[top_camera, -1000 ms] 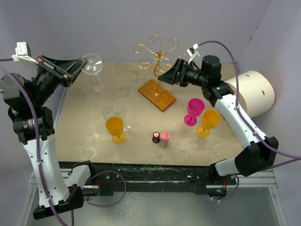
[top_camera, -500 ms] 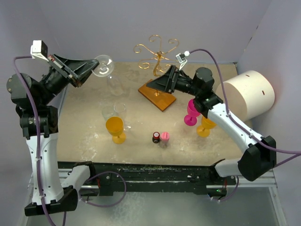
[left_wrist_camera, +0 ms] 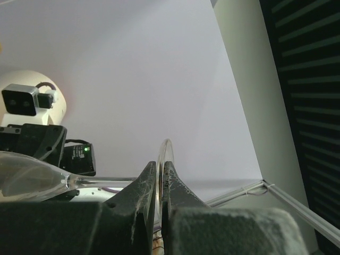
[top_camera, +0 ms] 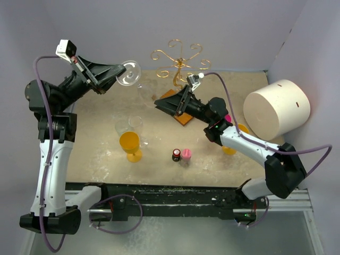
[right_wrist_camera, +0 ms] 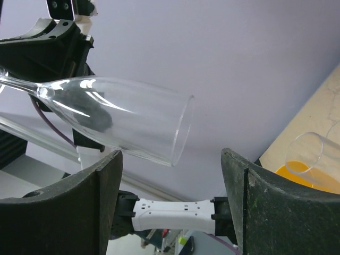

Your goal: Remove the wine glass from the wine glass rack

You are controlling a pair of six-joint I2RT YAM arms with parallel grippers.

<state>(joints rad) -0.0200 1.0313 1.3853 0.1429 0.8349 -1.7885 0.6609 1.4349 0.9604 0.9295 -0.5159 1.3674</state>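
Two-arm rig seen from above. My left claw [top_camera: 122, 70] is up high at the back-left and clamped shut on the wine glass [top_camera: 129, 73]. The grip is on the thin edge of the round foot only. The glass lies roughly level in the air, with stem and bowl pointing toward my right arm.

It is off the wine glass rack [top_camera: 178, 57], hanging to the rack's left and apart from the gold scrolls.

My right claw [right_wrist_camera: 170, 153] is spread wide, the clear bowl still beyond the fingertips and off to one side, and as far as I can tell neither finger touches it.

Risks, imo:
- The foot pinch is narrow and the bowl hangs far out, so a nudge from my right fingers could twist the glass in the left grip or pop it free.
- If the right claw shuts hard or off-centre on the thin bowl, it could crack.
- If the left lets go before the right has a hold, the glass drops onto the table [top_camera: 95, 138], near the other clear glasses [top_camera: 129, 125].
- My right claw lies over the rack's wooden base, so a careless swing could catch the wire and tip the rack.
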